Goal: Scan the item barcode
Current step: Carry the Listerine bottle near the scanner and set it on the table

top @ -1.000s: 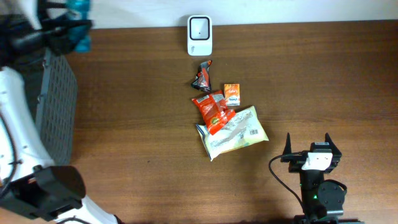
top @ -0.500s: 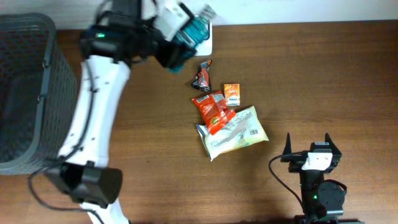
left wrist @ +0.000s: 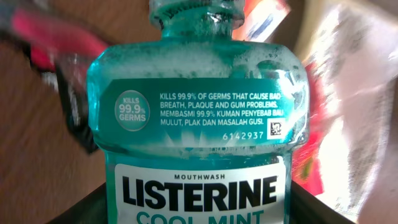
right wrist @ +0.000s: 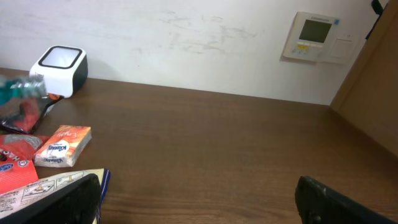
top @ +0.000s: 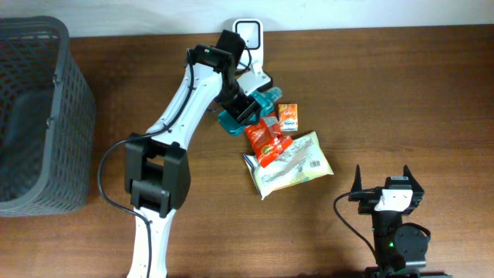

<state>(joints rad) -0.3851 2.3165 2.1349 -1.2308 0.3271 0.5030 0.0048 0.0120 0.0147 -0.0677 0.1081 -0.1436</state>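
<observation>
A teal Listerine mouthwash bottle [left wrist: 199, 124] fills the left wrist view, label facing the camera. My left gripper [left wrist: 199, 211] is shut on it, its dark fingers at either side of the label. From overhead the bottle [top: 265, 98] hangs just below the white barcode scanner [top: 248, 35], over the top of the pile of packets, with my left gripper [top: 243, 104] around it. My right gripper [top: 386, 179] stands open near the front right edge with nothing between its fingers. The right wrist view shows the scanner [right wrist: 59, 70] at far left and the bottle [right wrist: 18, 90] as a blur.
A red snack packet [top: 264, 140], a small orange packet [top: 288, 116] and a pale yellow bag [top: 297, 164] lie mid-table. A grey mesh basket [top: 73, 116] stands at the left edge. A wall panel [right wrist: 314, 35] shows behind the table.
My left arm has swung from the basket at the left, past the scanner, to over the pile, carrying the bottle. The right arm has not moved.
</observation>
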